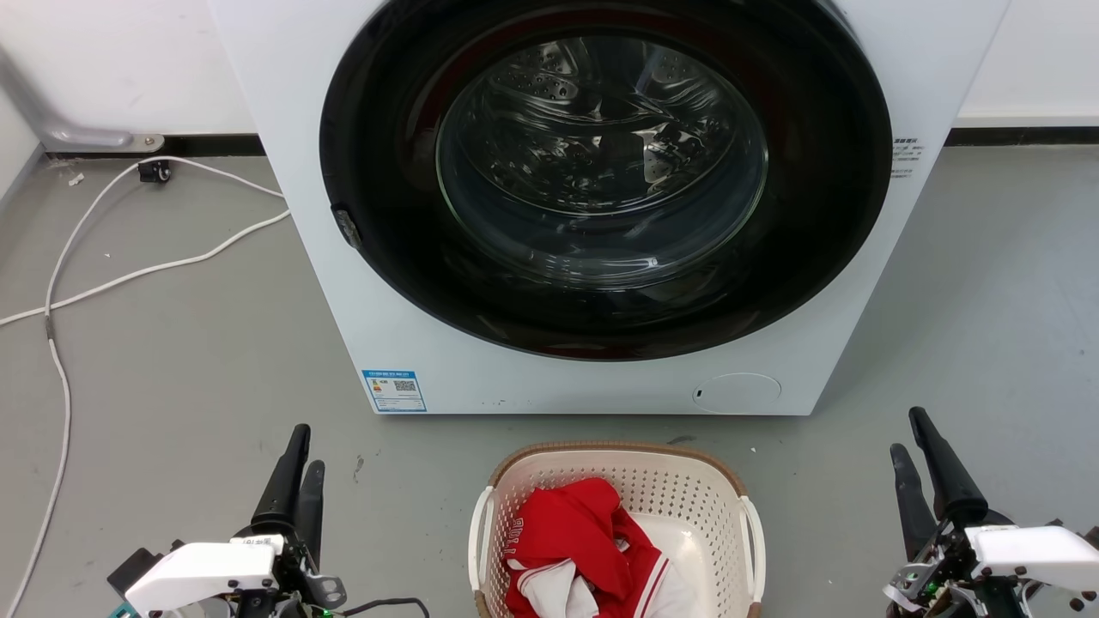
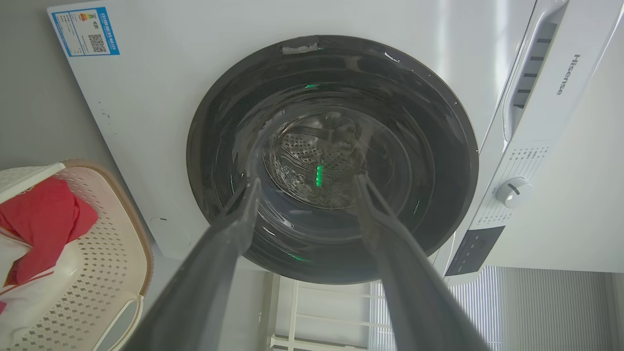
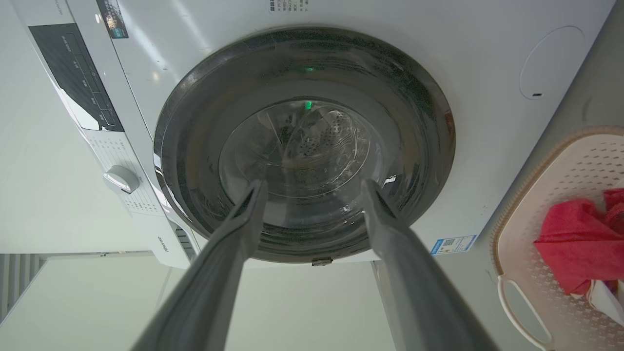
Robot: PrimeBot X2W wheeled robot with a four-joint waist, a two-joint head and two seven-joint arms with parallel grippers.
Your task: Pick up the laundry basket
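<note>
The laundry basket (image 1: 670,481) stands on the grey floor at the bottom centre of the head view, just in front of the washing machine. It is cream with perforated walls, a brown rim and white side handles (image 1: 478,532). A red and white garment (image 1: 571,524) lies inside it. My left gripper (image 1: 309,448) is open, to the basket's left and well apart from it. My right gripper (image 1: 907,432) is open on the basket's right, also apart. The left wrist view has the basket (image 2: 97,273) at its left edge beside the open left gripper (image 2: 307,180). In the right wrist view the basket (image 3: 575,161) lies right of the open right gripper (image 3: 313,184).
A white front-loading washing machine (image 1: 292,129) with a shut round glass door (image 1: 601,163) rises right behind the basket. A white cable (image 1: 129,275) trails over the floor at the left, near my left arm. Bare floor lies on both sides of the basket.
</note>
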